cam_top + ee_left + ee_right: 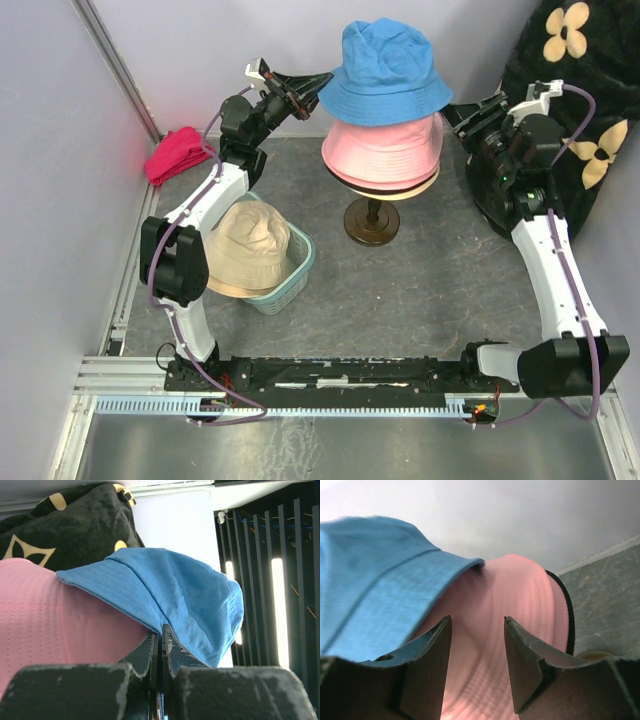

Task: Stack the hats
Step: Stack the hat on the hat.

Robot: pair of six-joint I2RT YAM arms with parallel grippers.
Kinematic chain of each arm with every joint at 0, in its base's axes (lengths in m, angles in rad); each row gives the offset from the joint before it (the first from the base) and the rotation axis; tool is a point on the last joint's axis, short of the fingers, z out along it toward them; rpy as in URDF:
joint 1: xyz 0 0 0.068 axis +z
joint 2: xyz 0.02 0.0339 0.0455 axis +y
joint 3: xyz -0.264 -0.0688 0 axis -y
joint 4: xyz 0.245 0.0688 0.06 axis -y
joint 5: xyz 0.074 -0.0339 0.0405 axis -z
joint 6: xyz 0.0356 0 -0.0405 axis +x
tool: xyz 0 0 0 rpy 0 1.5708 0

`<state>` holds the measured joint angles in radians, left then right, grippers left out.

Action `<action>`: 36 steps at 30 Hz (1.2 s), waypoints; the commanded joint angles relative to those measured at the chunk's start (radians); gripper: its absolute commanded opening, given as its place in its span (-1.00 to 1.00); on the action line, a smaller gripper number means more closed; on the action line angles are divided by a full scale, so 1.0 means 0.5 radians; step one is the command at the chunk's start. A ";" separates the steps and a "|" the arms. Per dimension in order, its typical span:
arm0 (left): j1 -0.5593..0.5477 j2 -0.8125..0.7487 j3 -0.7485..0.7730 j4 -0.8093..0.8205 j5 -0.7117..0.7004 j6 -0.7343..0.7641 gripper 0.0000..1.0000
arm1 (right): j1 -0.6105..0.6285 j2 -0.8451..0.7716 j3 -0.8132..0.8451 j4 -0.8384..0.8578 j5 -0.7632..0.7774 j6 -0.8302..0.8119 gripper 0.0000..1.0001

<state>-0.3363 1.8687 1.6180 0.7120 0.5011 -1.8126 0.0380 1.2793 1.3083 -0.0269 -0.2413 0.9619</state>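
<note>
Though it sits tilted, the blue hat (385,62) caps the pink hat (385,150).

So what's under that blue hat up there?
A pink hat, with a black hat edge peeking out below it. Whatever they sit on is mostly covered; only a dark stand shows.

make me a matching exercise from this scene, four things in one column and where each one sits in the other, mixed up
Things:
1. blue hat
2. pink hat
3. beige hat
4. red cloth

Places:
a. in the teal basket
b. top of the stack
c. on the table by the left wall
d. directly under the top hat

Pairs: 1-b, 2-d, 3-a, 4-c
</note>
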 commanded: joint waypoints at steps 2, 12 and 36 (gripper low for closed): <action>-0.008 -0.128 0.042 0.072 0.038 -0.008 -0.94 | -0.049 -0.135 0.025 -0.005 0.120 0.272 0.09; -0.012 -0.126 0.057 0.065 0.045 -0.010 -0.94 | -0.105 -0.290 -0.098 -0.113 0.218 0.533 0.10; -0.071 -0.123 0.019 0.057 0.045 0.031 -0.94 | -0.032 -0.108 -0.008 0.422 0.027 1.179 0.16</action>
<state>-0.3588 1.8687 1.6180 0.7090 0.5079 -1.8126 -0.0044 1.2137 1.2331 0.1177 -0.2054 1.5341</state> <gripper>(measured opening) 0.054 0.580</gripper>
